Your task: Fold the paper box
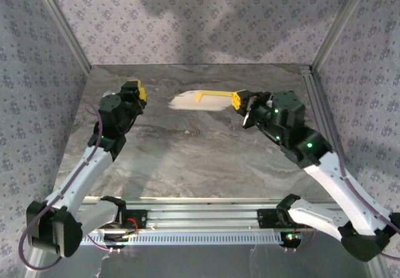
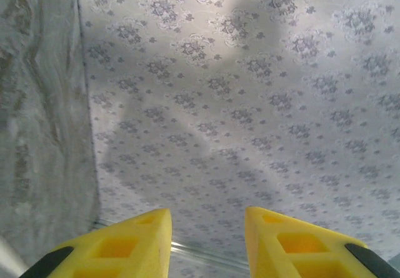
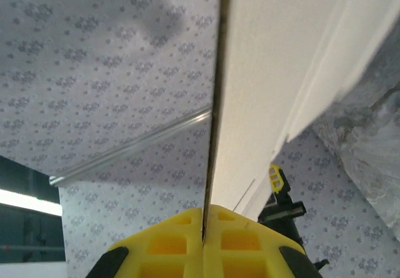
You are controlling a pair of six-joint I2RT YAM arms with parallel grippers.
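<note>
Paper box: the paper box [image 1: 199, 100] hangs in the air over the far part of the worktop [image 1: 200, 165], between the two arms. It is partly folded, with a cream face and a yellow edge along the top.

Right gripper: the right gripper [image 1: 239, 100] is clamped on the box's right end. In the right wrist view the yellow fingertips [image 3: 181, 240] meet on the thin card, and the cream panel [image 3: 269, 72] runs straight away from them.

Why held so: pinching one edge leaves the rest of the card free and offers it sideways to the other arm. This looks meant to let a flap be pushed or creased against a fixed grip.

Far end of box: it is blurred in the top view. I cannot tell whether it is clear of the worktop or brushing it.

Left gripper: the left gripper [image 1: 140, 94] is raised just left of the box and apart from it. Its fingers are moderately apart with nothing between them. In its own view the left gripper [image 2: 207, 231] faces the patterned wall [image 2: 250, 103].

Stage, as a judgement: the fold is mid-way and the box is not yet a closed flat rectangle.

Next need: the left gripper would have to turn toward the free end and meet a flap squarely.

Risk: thin card held by one edge may sag or twist, and a push could slip it in the grip.
</note>
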